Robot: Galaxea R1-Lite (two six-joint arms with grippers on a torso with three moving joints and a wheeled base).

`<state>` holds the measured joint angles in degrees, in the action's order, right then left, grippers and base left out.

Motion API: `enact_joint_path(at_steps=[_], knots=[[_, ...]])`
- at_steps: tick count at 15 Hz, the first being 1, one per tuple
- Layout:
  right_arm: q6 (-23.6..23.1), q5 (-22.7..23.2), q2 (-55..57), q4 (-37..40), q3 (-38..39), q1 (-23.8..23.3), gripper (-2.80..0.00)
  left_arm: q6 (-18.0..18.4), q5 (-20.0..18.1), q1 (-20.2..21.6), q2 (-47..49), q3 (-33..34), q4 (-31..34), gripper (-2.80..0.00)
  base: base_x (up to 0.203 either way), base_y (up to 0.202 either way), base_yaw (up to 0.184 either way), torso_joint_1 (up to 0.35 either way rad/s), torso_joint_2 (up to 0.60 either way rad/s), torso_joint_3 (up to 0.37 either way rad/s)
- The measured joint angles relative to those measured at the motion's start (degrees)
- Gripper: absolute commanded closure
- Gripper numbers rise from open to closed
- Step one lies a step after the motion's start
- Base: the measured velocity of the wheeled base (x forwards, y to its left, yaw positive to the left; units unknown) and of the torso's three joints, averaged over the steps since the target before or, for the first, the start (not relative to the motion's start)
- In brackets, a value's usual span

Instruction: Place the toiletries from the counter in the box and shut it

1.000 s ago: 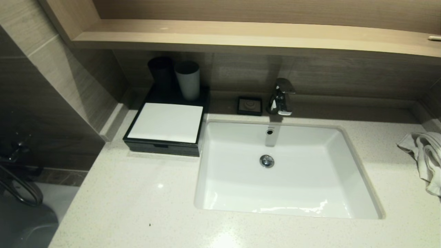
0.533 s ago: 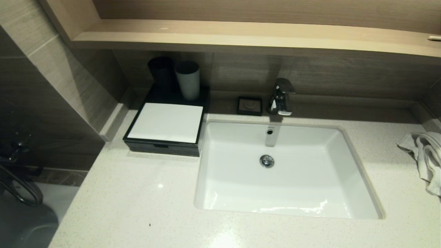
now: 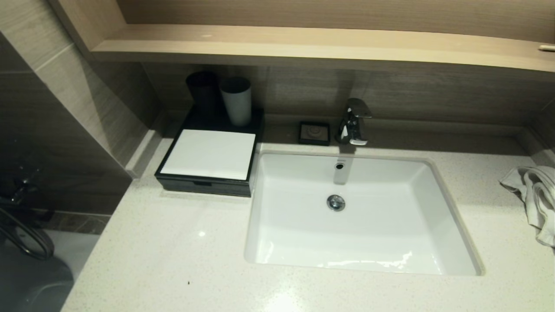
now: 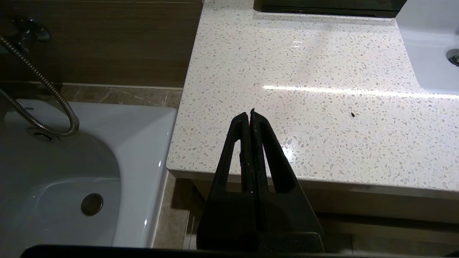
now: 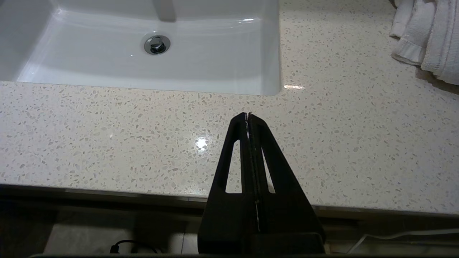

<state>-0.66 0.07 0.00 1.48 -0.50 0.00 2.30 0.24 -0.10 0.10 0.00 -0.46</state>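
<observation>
Plainly, the speckled counter [image 3: 173,242] carries everything, with the white sink [image 3: 360,216] sunk into it as the landmark. Left of the sink, touching its rim line, sits the black box [image 3: 208,173], its white lid [image 3: 210,154] lying flat and apparently shut. On the back part of the box, away from the robot, stand a dark cup [image 3: 203,92] and a pale cup [image 3: 236,100] side by side. A crumpled white towel [image 3: 531,195] lies well to the right of the sink. Behind the sink, a chrome faucet [image 3: 354,121] rises at the middle, and just left of it rests a small dark square dish [image 3: 314,132].

No loose toiletries show on the counter, so the task looks finished or nearly so.

Both arms hang low at the near edge of the counter, out of the head view. The left gripper [image 4: 250,114] points over the counter corner on the sink's box side, fingers pressed together and empty. The right gripper [image 5: 248,115] hovers near the sink's front right corner, fingers likewise pressed together, holding nothing.

To do this step well, check that the lid sits flush all round; if one edge rides up, press down gently at its centre with closed fingertips.
</observation>
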Motion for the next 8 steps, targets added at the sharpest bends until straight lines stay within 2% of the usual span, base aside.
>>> enact_joint_path(at_steps=[8], knots=[[0.2,0.1,0.0,0.0,0.0,0.0,0.0,0.0,0.0,0.0,0.0,0.0,0.0,0.0,0.0,0.0,0.0,0.0,0.0,0.0]])
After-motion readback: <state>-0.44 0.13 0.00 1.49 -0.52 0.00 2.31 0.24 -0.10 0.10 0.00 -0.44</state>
